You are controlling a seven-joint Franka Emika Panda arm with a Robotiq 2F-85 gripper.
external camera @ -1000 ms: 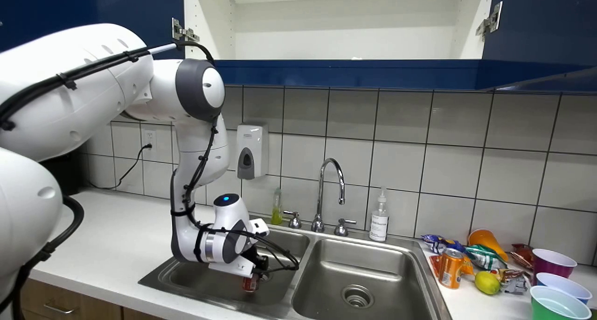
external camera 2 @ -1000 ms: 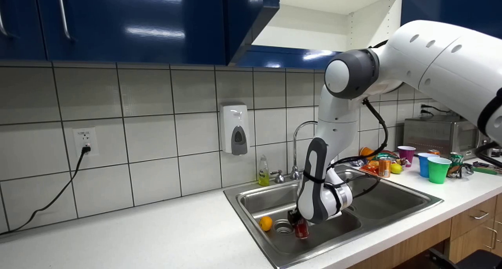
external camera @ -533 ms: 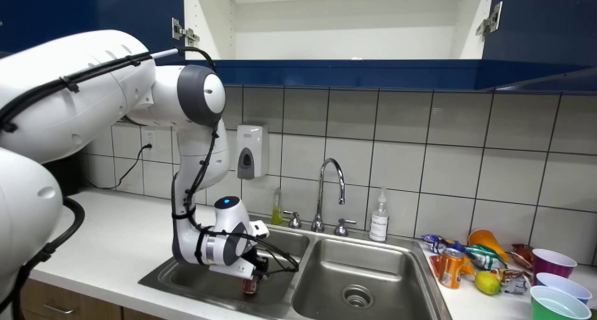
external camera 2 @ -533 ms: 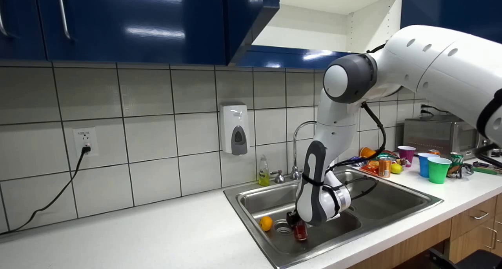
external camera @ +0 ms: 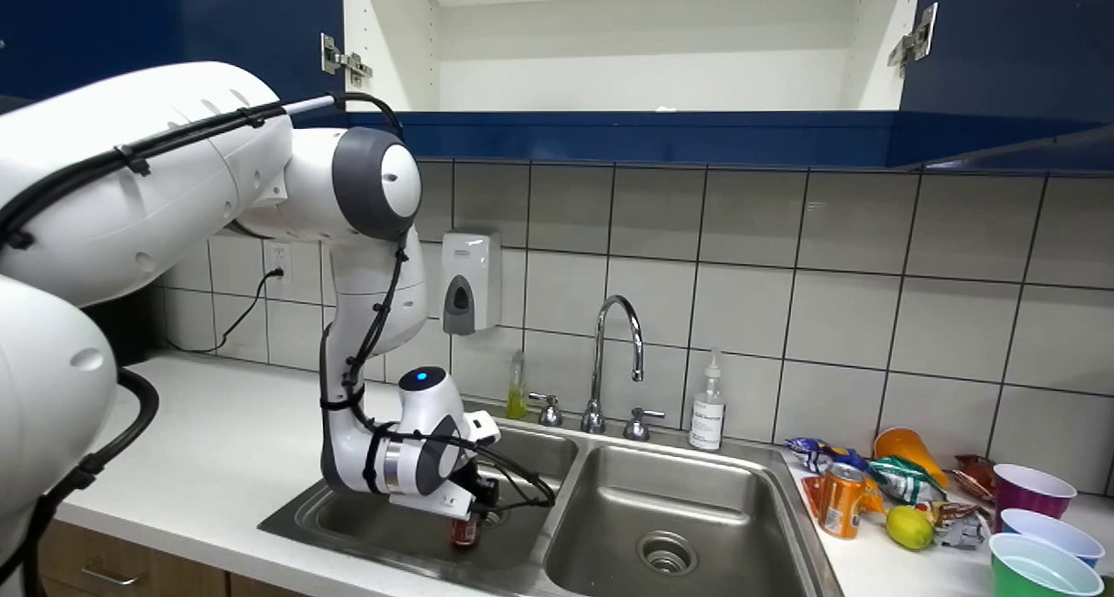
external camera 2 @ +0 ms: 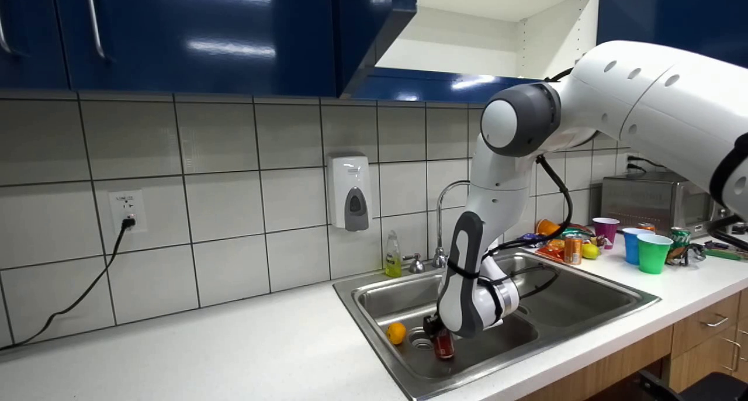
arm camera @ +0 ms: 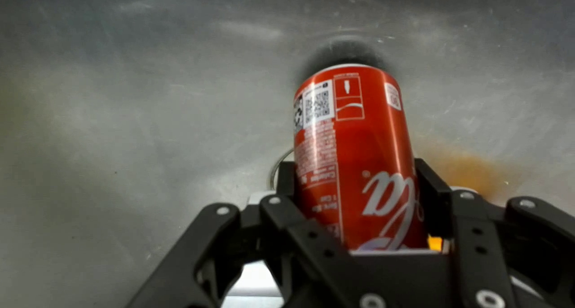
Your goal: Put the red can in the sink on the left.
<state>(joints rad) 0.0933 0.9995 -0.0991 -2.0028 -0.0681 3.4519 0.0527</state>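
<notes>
Since the earlier frame the arm [external camera 2: 660, 97] has sunk slightly and the claw [arm camera: 358, 182] has shifted a touch sideways, pinching the red Coca-Cola can [arm camera: 352, 137]. It is inside the left sink basin [external camera 2: 488, 354], just beside the drain [external camera 2: 420, 340], slightly tilted; base contact is unclear. Released before its base sits flat, it might topple and roll across the drain into the orange [external camera 2: 395, 333]. Dish-soap bottle [external camera 2: 392, 263] and faucet [external camera: 598, 375] stand behind the drain.

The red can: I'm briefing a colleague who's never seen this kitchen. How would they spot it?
Find the double sink, then its left basin. There, black fingers clasp the red can near the drain. Unlike the round orange fruit nearby, it's a cylinder with white lettering.
</notes>
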